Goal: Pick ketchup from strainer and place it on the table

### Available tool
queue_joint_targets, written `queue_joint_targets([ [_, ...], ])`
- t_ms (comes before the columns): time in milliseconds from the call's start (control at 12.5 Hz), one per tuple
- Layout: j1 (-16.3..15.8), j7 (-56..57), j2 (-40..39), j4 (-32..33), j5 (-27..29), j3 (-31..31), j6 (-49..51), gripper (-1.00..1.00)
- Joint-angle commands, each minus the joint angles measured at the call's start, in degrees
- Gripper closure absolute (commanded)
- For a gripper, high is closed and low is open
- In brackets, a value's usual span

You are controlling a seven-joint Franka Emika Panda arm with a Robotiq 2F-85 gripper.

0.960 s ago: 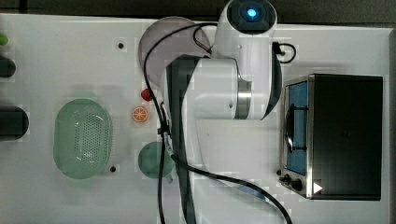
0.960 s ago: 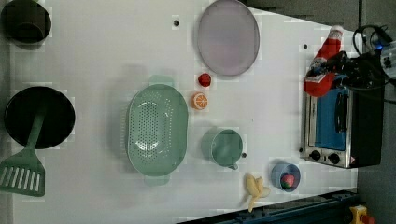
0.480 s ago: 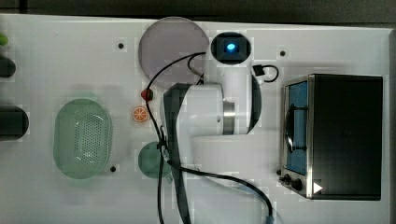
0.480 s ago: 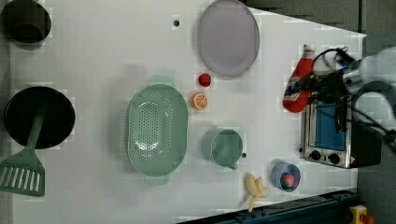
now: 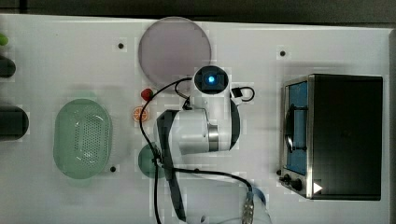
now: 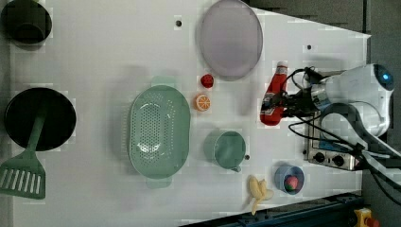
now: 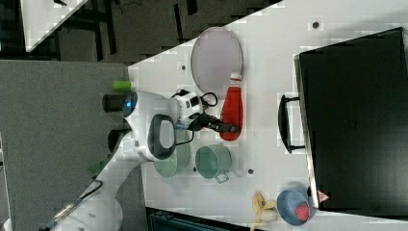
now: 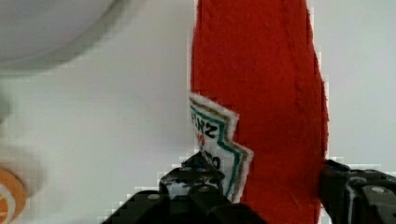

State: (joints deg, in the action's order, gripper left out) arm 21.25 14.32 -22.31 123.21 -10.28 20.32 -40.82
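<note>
The ketchup [image 6: 274, 94], a red bottle with a white cap, is held lengthwise over the white table [image 6: 94, 56], between the plate and the oven. My gripper [image 6: 273, 106] is shut on its labelled body; the wrist view shows the ketchup [image 8: 261, 93] between both fingers of the gripper [image 8: 266, 186]. From the right view the ketchup [image 7: 232, 115] lies level in the gripper [image 7: 228, 127]. It does not touch the table. The pale green strainer [image 5: 83, 138] [image 6: 159, 130] stands empty at the top view's left.
A grey-lilac plate [image 6: 230, 38] lies just beyond the bottle's cap. The black toaster oven [image 5: 343, 135] stands on the top view's right. A green cup [image 6: 227, 149], strawberry [image 6: 206, 81], orange slice [image 6: 202, 102], banana [image 6: 257, 189] and blue bowl [image 6: 288, 178] are nearby.
The arm has carried the ketchup from higher up toward the left view's left, down over the table beside the plate. The grip has stayed shut on it.
</note>
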Motion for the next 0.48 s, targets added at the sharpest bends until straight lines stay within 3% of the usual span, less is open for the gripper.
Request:
queue_joint_targets([
  [80, 0.93, 2.54, -2.04, 0.19, -0.54, -1.65, -5.99, -0.27],
  [320, 0.92, 2.56, -3.06, 1.07, -0.85, -2.42, -9.45, -0.9],
  [480, 0.93, 2.66, -0.84, 0.42, -1.06, -2.26, -8.02, -1.0],
])
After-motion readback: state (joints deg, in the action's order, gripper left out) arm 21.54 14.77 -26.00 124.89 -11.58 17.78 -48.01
